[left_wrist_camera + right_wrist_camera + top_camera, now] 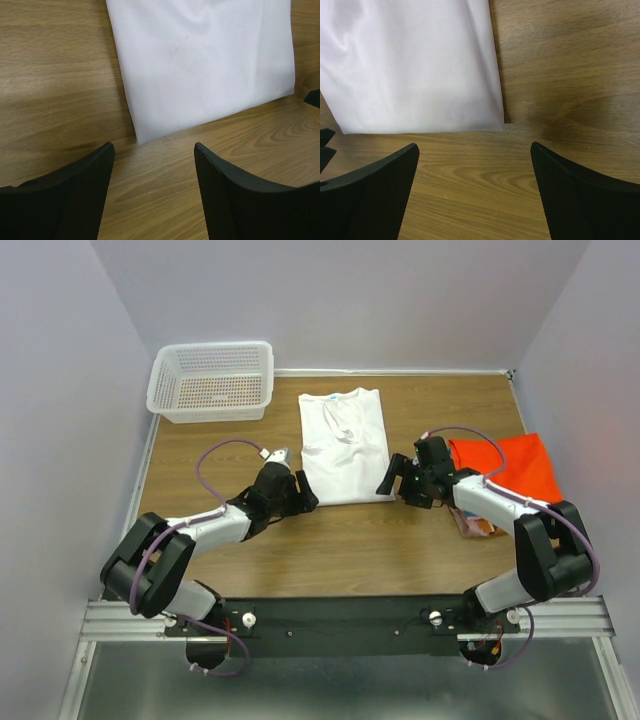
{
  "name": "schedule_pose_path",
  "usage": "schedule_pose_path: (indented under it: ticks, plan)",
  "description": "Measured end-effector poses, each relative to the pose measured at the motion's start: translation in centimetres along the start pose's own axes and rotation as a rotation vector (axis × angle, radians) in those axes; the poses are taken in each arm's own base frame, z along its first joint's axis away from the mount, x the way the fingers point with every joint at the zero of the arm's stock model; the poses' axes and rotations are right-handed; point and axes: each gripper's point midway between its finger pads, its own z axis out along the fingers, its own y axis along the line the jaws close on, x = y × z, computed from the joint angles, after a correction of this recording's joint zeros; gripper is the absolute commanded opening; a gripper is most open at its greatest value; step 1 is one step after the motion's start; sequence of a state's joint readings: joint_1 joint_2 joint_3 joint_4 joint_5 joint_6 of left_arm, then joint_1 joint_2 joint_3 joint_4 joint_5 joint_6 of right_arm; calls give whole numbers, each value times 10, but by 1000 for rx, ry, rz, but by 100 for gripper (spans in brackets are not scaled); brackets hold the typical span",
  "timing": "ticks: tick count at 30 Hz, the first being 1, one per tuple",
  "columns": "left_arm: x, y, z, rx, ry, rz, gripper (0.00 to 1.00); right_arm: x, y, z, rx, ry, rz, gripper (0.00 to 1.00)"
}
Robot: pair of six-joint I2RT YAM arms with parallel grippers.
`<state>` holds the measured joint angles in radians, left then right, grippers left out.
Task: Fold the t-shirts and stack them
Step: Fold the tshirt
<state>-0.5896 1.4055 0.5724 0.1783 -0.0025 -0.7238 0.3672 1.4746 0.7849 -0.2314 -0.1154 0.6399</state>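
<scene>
Left end effector (154, 147) and right end effector (475, 147), both with jaws spread and empty, poised just short of the near hem corners of the white t-shirt (345, 445). Risk: a pinch catching only the top layer, or unequal lifts, would open or skew the fold. Shirt flat on the desk (400, 550), sides folded in. Its long axis runs near to far, collar away from the arms. Basket (212, 380) stands off its far-left corner.

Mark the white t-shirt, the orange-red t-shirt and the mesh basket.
white t-shirt (344, 445), top external view, middle of its folded body.
orange-red t-shirt (520, 468), top external view, centre of the cloth.
mesh basket (215, 408), top external view, near side wall.
</scene>
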Motion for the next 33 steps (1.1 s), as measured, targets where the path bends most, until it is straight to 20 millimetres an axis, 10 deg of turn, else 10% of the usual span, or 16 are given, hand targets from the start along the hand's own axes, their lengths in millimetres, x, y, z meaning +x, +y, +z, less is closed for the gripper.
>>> schedule_pose_path:
  ticks: [16,24,33]
  plan:
    - [20,3,28,9,69,-1,0,9,-4,16,13,40,37,63]
    - [20,2,30,17,72,1,0,10,-9,23,32,44,49,38]
    - [21,1,30,20,72,4,0,7,-14,27,60,23,69,38]
